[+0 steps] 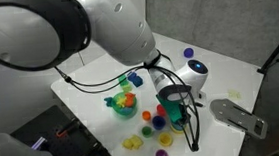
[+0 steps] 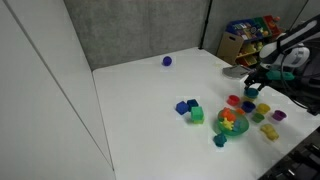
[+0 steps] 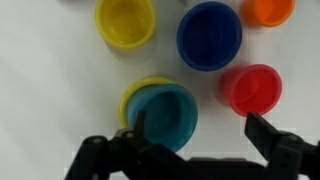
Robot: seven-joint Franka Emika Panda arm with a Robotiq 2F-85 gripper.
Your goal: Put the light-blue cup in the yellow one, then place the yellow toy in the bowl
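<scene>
Light-blue cup [image 3: 168,118] sits nested in the yellow one [image 3: 133,92]. The wrist view shows this, with a yellow crescent of rim peeking out. My claw [image 3: 197,128] is spread wide over the pair and grips nothing. One finger overlaps the cup's edge; can't tell if it touches. Red cup [image 3: 250,88] just beside, dark-blue cup [image 3: 210,35] beyond. All smooth, round, glossy plastic. In the first exterior view my arm hides the pair. Both exterior views show the teal bowl [image 1: 113,104] holding coloured pieces on the white matte bench [image 1: 90,82], with the lumpy yellow toy [image 1: 133,144] outside it.
</scene>
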